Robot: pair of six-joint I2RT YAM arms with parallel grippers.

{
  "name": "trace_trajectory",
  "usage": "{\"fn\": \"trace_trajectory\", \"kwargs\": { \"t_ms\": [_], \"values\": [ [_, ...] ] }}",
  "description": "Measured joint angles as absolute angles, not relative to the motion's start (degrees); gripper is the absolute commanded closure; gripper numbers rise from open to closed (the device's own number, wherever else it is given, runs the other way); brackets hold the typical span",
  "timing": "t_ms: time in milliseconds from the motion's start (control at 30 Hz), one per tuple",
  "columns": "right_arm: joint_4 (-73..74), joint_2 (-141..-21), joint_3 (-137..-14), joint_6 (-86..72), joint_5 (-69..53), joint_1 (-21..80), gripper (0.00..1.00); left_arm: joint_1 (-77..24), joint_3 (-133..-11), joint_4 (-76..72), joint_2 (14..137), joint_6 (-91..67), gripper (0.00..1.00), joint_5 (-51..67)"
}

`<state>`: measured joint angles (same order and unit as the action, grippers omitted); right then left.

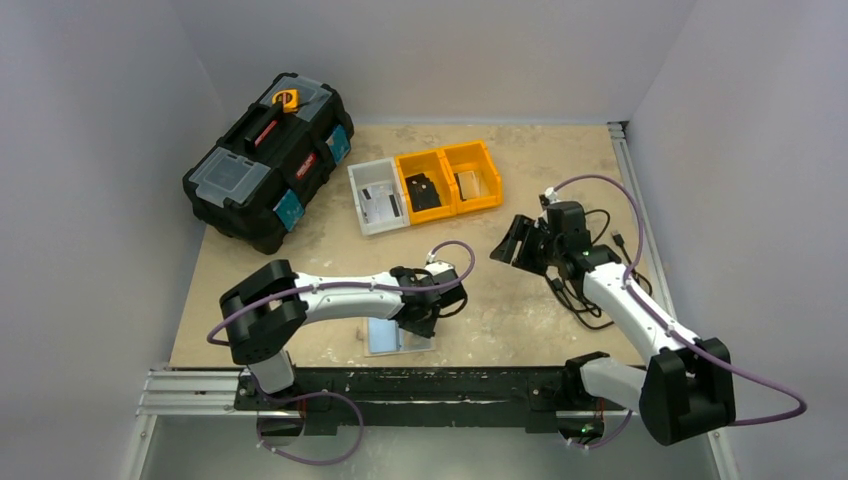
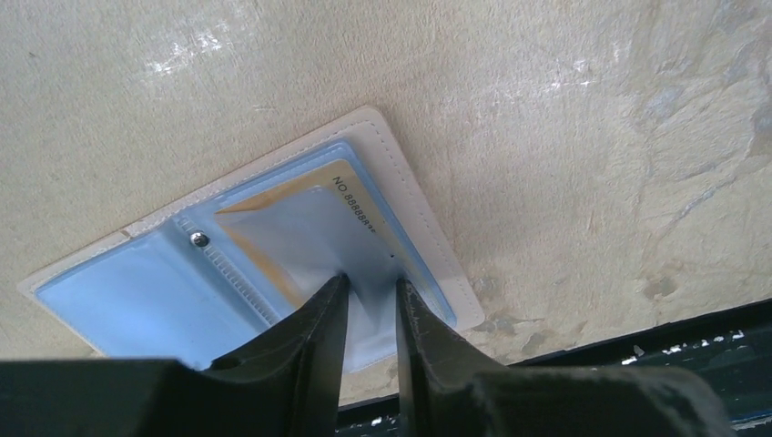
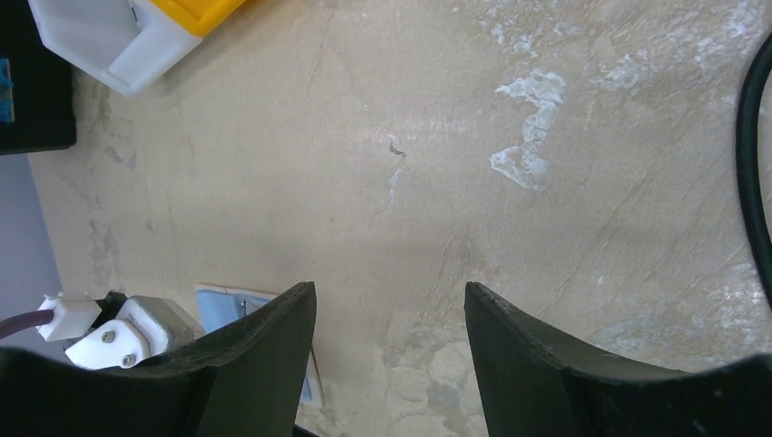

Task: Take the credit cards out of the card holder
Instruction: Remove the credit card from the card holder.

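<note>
Left wrist view first: what has the left gripper (image 2: 371, 280) got?

Its jaws are nearly together, with the tips down on the clear pocket (image 2: 273, 246) of the card holder (image 2: 127, 300). The holder lies opened flat on the table (image 2: 546, 137), directly beneath the gripper. A pale credit card (image 2: 300, 191) with a tan band sits inside that pocket. I cannot tell whether the tips pinch the card or only the film.

How will it handle?

My guess is that the card is light, thin, stiff and slick. The film looks soft and clingy, so it may bunch, or the whole holder may lift along with the card. I would take the card wherever an edge shows at the pocket mouth, with something pinning the stitched border (image 2: 417, 214).

What does this view miss?

The other arm. The top external view puts the right gripper (image 1: 518, 245) well apart from the holder, off to its right over bare table. The right wrist view shows its jaws wide apart and holding nothing, with a corner of the holder low to its left. Only the left wrist view shows the card's printed number.
</note>
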<state>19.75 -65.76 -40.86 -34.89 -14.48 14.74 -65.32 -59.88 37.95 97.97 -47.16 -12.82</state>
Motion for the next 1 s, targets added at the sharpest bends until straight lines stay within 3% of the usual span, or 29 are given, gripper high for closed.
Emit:
{"fn": "trace_trajectory", "kwargs": {
  "t_ms": [200,300,600,1000],
  "values": [
    [19.4,-64.7,-39.9,-35.1,-14.5,16.7,0.40,-65.5,-59.9,37.9,98.1,-47.3,1.00,-13.4],
    [19.1,-64.7,-38.7,-36.2,-14.2,19.8,0.42,-65.5,-59.5,37.8,97.7,-47.3,1.00,-13.7],
    [13.0,-67.3,-36.1,-42.9,-14.6,34.4,0.73,-63.8,-52.9,33.6,90.6,-47.4,1.00,-12.7],
    [2.5,-78.7,-36.1,-48.9,-14.6,44.6,0.85,-59.9,-44.2,25.6,79.1,-47.5,1.00,-8.0]
  ]
}}
